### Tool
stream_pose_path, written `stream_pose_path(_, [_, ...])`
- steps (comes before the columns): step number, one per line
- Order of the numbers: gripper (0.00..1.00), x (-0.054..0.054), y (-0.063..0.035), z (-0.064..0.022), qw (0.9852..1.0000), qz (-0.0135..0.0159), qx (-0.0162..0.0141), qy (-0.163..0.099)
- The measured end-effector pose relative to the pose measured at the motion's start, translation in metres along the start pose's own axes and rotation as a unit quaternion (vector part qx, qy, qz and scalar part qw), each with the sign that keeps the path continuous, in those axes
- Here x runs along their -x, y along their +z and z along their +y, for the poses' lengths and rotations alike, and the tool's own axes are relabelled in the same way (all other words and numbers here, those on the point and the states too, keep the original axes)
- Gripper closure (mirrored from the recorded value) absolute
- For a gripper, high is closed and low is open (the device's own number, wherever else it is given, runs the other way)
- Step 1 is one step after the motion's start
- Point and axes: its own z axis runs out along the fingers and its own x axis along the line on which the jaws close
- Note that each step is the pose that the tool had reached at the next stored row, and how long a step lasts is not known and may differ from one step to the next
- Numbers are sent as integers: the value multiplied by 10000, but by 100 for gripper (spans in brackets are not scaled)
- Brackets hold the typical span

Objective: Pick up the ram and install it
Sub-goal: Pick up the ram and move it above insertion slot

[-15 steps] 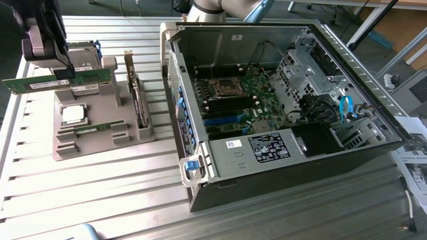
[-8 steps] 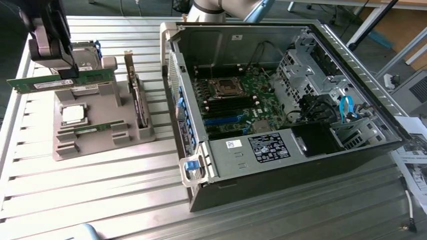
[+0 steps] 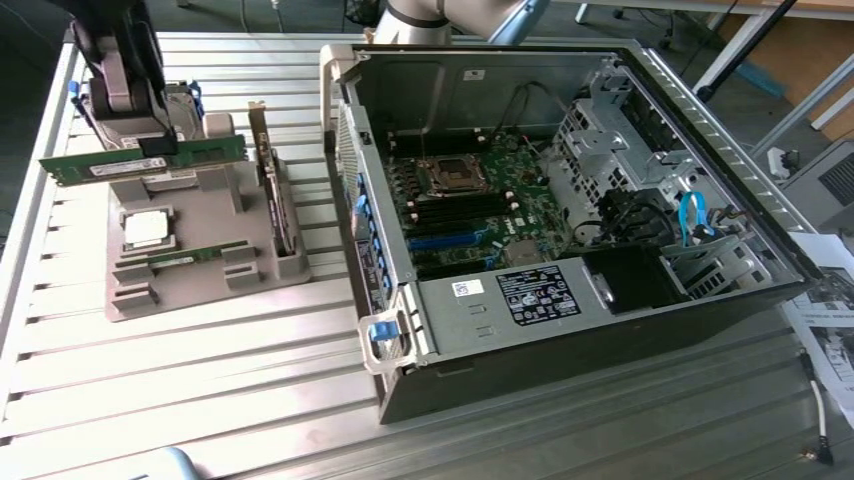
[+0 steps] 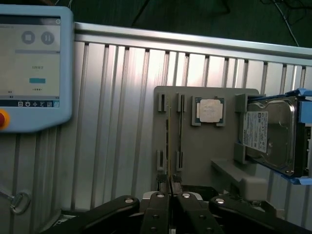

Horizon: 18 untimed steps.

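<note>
Above slatted metal table [image 3: 200, 380], near its edge on the exterior view's left, held the ram [image 3: 134, 160] level in closed jaws of gripper [image 3: 158, 148], over grey parts holder [image 3: 200, 215] beside open computer case [image 3: 441, 310].

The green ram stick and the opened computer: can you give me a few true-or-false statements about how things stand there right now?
1. The fingers are closed on the ram. True.
2. The ram is seated inside the computer case. False: it is held above the grey tray, apart from the case.
3. The computer case lies with its side open, so the board inside shows. True.
4. The processor chip sits in the fingers. False: it lies on the grey tray.
</note>
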Motion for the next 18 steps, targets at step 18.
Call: stream_pose_path(18, [88,-38,-7,-372,10000,0,0,0])
